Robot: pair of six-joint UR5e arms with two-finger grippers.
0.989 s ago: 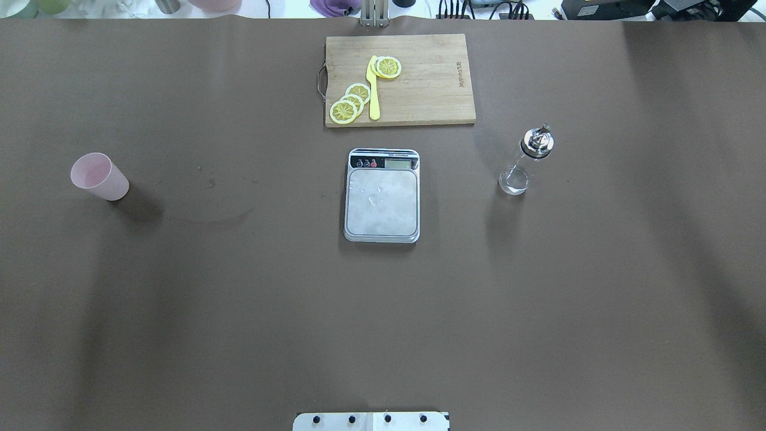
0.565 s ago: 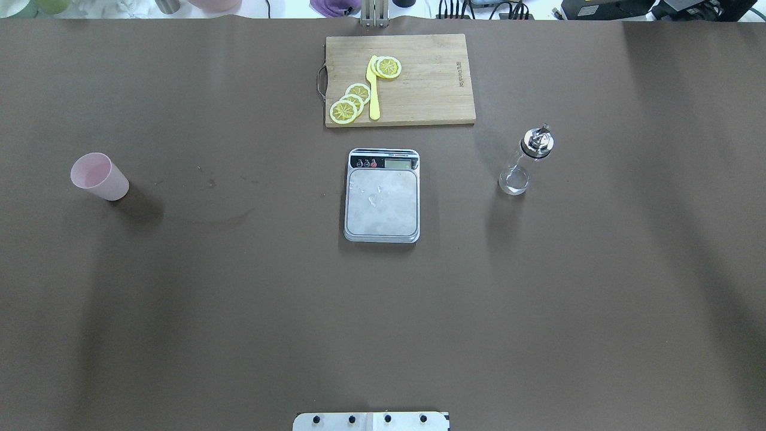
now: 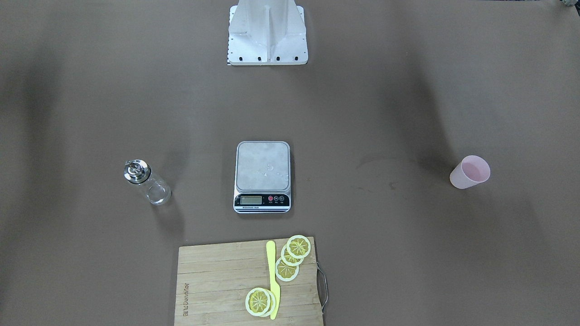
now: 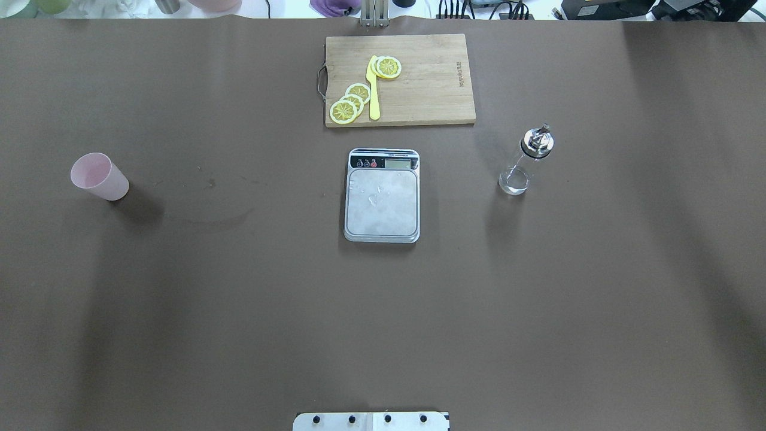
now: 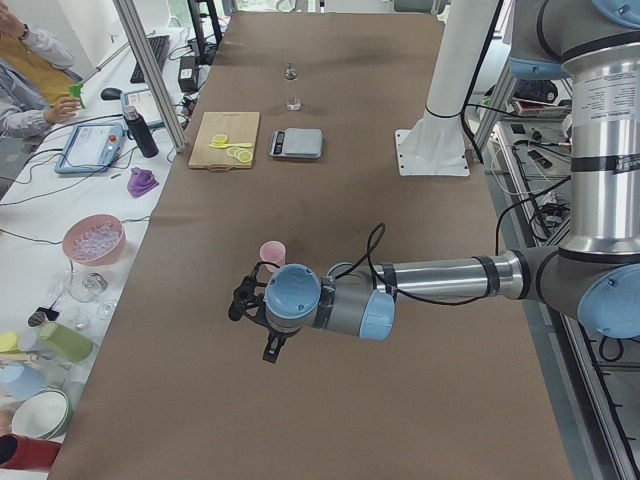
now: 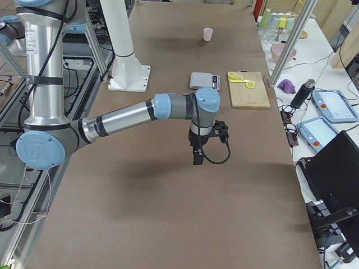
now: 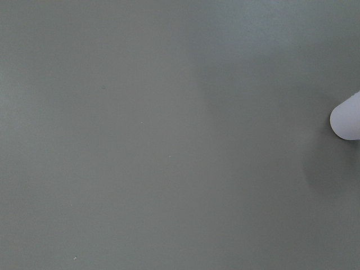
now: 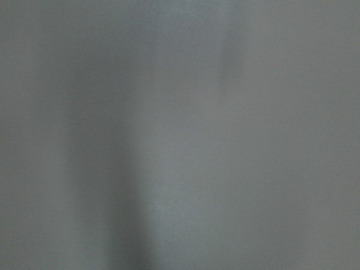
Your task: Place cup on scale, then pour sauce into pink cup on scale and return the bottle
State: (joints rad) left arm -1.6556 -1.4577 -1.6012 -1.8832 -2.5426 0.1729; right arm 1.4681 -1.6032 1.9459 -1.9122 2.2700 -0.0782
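The pale pink cup (image 4: 99, 176) stands upright at the table's left, also in the front view (image 3: 470, 172) and at the left wrist view's right edge (image 7: 347, 121). The scale (image 4: 382, 200) sits mid-table with its steel platform bare. The clear bottle (image 4: 526, 161) with its chrome cap stands right of the scale. My left gripper (image 5: 272, 345) hangs over the table near the cup (image 5: 272, 252), apart from it. My right gripper (image 6: 197, 156) hangs over bare table at the right end. Both show only in side views; they are open.
A wooden cutting board (image 4: 400, 79) with lemon slices (image 4: 350, 102) and a yellow knife (image 4: 373, 90) lies just beyond the scale. The robot's base plate (image 4: 371, 421) is at the near edge. Bowls, bottles and tablets (image 5: 90, 150) stand off the table's far side.
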